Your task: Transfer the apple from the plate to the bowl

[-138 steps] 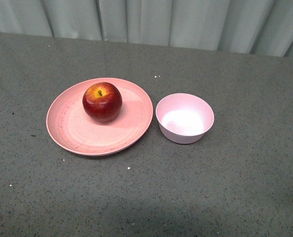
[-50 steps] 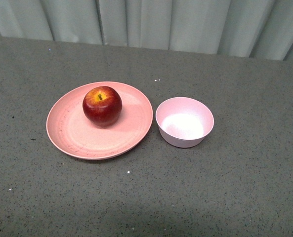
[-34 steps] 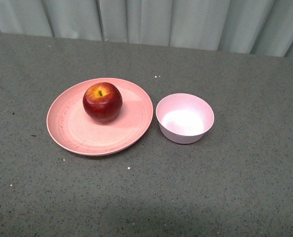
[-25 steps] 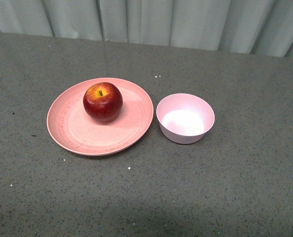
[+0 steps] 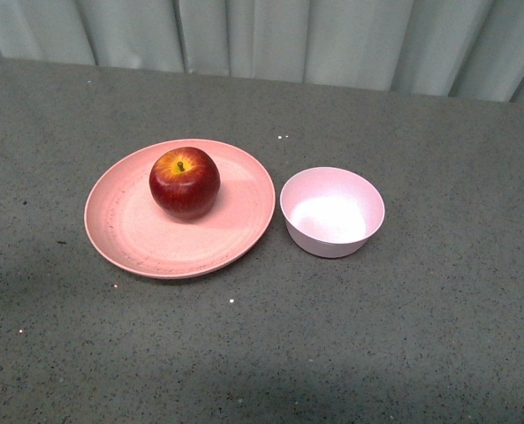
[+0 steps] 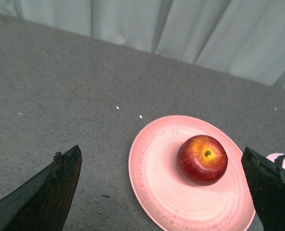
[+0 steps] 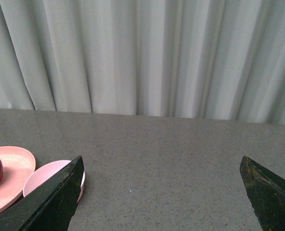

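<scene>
The left claw (image 6: 159,153) is shown wide open, with nothing held. It is raised above the grey table (image 5: 421,336), and the plate (image 5: 120,238) is framed between its jaws; this is judged to be the stance for a descent. The apple (image 5: 184,183) is seated on the plate, toward the far side, stem up, so it cannot roll. The bowl (image 5: 332,212) is set just beside the plate on the right, not quite touching it, and is empty; only a short carry is judged to be needed. The right claw (image 7: 161,161) is also wide open and empty, held well clear beyond the bowl. No grasp has been made yet.
</scene>
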Robot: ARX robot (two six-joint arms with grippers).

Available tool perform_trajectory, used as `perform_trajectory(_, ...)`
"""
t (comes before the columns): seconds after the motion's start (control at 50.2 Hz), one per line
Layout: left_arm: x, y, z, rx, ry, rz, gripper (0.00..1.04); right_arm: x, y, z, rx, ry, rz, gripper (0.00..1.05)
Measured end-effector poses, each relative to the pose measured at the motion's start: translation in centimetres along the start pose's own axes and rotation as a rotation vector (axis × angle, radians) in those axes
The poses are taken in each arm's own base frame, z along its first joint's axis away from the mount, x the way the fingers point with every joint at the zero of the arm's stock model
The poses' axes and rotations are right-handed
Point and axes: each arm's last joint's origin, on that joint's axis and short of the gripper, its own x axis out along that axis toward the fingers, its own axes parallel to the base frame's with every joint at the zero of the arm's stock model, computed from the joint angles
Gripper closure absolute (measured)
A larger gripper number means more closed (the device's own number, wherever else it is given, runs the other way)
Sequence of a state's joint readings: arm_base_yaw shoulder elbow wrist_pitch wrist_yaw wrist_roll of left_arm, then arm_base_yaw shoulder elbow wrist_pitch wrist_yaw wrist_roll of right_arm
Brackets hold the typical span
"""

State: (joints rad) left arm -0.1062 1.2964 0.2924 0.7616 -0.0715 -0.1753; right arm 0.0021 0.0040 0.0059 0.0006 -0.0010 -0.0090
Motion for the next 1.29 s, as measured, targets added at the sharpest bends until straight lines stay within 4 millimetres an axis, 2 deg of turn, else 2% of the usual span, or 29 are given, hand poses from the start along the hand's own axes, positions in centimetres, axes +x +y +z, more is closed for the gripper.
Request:
perform_trajectory(0.08,2.9,-1.1,-0.6,0.007,0.074,-0.033,0.07,0.0,0.0,0.0,0.0,0.0,0.0,0.09)
perform_trajectory(0.139,4.2,-1.7,-0.8,0.015,0.1,-0.051,0.07,0.0,0.0,0.0,0.0,0.0,0.0,0.09)
perform_trajectory(0.239,7.7,-4.0,-1.3,0.051,0.153,-0.125,0.07,0.0,0.0,0.0,0.0,0.0,0.0,0.09)
perform_trajectory(0.398,11.5,-6.6,-2.2,0.103,0.211,-0.173,0.07,0.0,0.0,0.0,0.0,0.0,0.0,0.09)
perform_trajectory(0.517,13.2,-7.8,-3.3,0.129,0.25,-0.205,0.07,0.0,0.0,0.0,0.0,0.0,0.0,0.09)
perform_trajectory(0.856,17.0,-8.6,-4.6,0.187,0.303,-0.177,0.07,0.0,0.0,0.0,0.0,0.0,0.0,0.09)
perform_trajectory(1.294,17.6,-8.0,-6.5,0.214,0.401,-0.177,0.07,0.0,0.0,0.0,0.0,0.0,0.0,0.09)
